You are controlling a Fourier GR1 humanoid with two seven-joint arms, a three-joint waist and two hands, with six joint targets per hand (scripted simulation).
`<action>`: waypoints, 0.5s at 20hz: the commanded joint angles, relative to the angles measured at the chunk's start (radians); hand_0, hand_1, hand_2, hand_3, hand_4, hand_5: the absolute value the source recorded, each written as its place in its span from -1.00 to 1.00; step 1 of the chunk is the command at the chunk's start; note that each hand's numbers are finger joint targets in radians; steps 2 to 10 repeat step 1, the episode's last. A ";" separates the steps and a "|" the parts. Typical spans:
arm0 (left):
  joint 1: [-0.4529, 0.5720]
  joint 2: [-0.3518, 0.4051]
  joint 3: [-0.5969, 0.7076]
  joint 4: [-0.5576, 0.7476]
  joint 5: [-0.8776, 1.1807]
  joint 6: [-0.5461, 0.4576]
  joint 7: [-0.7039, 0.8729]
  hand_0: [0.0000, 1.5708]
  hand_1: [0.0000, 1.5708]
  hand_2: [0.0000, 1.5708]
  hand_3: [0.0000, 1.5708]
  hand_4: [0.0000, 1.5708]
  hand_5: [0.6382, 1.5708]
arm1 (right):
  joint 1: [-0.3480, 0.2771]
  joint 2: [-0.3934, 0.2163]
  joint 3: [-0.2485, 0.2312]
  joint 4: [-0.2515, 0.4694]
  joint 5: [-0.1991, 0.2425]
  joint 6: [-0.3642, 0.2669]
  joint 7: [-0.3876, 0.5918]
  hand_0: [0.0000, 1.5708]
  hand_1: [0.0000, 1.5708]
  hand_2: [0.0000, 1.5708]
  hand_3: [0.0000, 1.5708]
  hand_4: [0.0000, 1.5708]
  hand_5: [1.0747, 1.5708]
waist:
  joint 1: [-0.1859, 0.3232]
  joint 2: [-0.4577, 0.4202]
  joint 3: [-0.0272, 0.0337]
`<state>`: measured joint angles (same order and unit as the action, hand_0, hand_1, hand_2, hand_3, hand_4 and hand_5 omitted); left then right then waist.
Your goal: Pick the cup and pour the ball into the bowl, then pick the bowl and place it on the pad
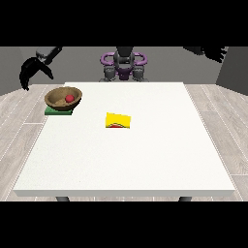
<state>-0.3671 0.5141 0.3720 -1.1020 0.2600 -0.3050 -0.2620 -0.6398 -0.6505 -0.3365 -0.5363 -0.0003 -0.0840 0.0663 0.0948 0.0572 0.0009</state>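
I see the bowl (63,97) with the ball (70,98) already on the pad (50,111); both hands hold nothing, though I cannot tell how their fingers lie.

I am looking across the table (145,160) toward the robot (124,65), which is standing behind the far edge, near the middle. The bowl (63,97) is sitting on the pad (54,111) near the far corner at the view's left, and the ball (70,98) is lying inside the bowl. The cup (118,121) is lying on its side near the table's middle, to the right of the bowl and nearer to me. The hand at the view's left (30,71) is hanging beyond the table's left edge, behind and left of the bowl. The hand at the view's right (213,52) is hovering off past the far right corner, well apart from everything on the table.
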 commanded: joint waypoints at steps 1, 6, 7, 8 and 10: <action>0.021 -0.049 -0.057 0.021 -0.044 0.056 0.096 -1.00 -1.00 -1.00 -1.00 0.15 0.97 | -0.055 0.072 0.045 -0.068 -0.009 0.059 0.060 -1.00 -1.00 -1.00 -1.00 -0.39 0.45 | -0.052 -0.182 -0.0020; 0.021 -0.049 -0.057 0.021 -0.044 0.056 0.096 -1.00 -1.00 -1.00 -1.00 0.15 0.97 | -0.055 0.072 0.045 -0.068 -0.009 0.059 0.060 -1.00 -1.00 -1.00 -1.00 -0.39 0.45 | -0.052 -0.182 -0.0020; 0.021 -0.049 -0.057 0.021 -0.044 0.056 0.096 -1.00 -1.00 -1.00 -1.00 0.15 0.97 | -0.055 0.072 0.045 -0.068 -0.009 0.059 0.060 -1.00 -1.00 -1.00 -1.00 -0.39 0.45 | -0.052 -0.182 -0.0020; 0.021 -0.049 -0.057 0.021 -0.044 0.056 0.096 -1.00 -1.00 -1.00 -1.00 0.15 0.97 | -0.055 0.072 0.045 -0.068 -0.009 0.059 0.060 -1.00 -1.00 -1.00 -1.00 -0.39 0.45 | -0.052 -0.182 -0.0020; 0.021 -0.049 -0.057 0.021 -0.044 0.056 0.096 -1.00 -1.00 -1.00 -1.00 0.15 0.97 | -0.055 0.072 0.045 -0.068 -0.009 0.059 0.060 -1.00 -1.00 -1.00 -1.00 -0.39 0.45 | -0.052 -0.182 -0.0020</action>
